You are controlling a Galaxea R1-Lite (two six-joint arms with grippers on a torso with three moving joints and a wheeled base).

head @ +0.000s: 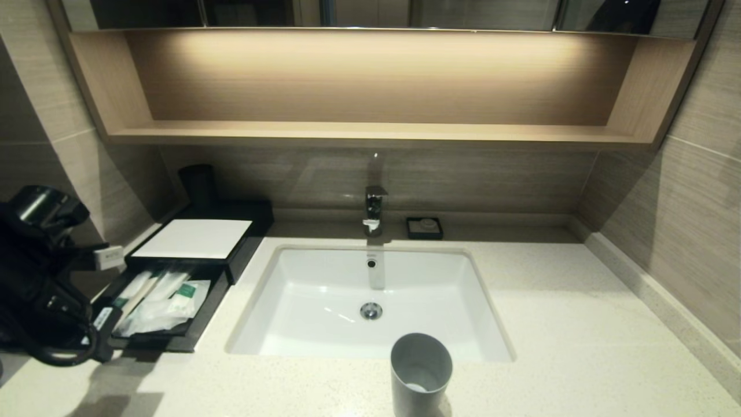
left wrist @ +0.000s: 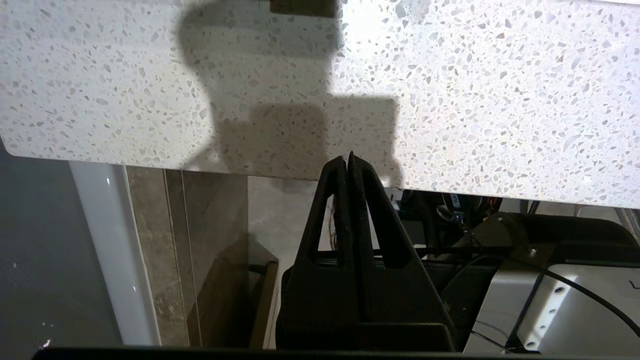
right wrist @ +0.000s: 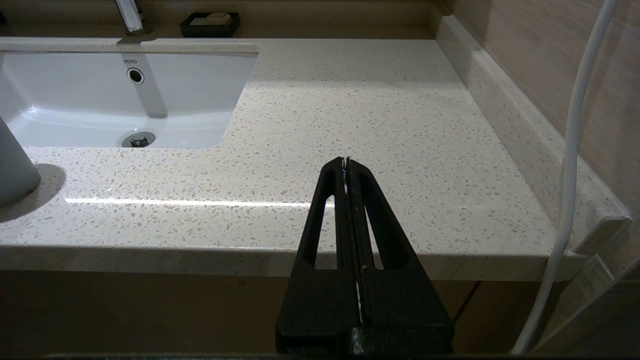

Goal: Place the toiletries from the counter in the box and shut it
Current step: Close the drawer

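Counter (head: 550,313) carried the box (head: 194,238) at its back-left corner, drawer (head: 159,339) out with the toiletries (head: 165,301) inside. Closing likely called for a square push on the drawer front. Left gripper (left wrist: 347,160) hovered pinched empty at the front-left edge; right gripper (right wrist: 346,162) likewise, front-right.

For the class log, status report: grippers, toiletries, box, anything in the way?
Left gripper shut, empty, at the counter's front edge near the box. Right gripper shut, parked. Toiletries in the open drawer; not yet closed. Nothing blocking it.
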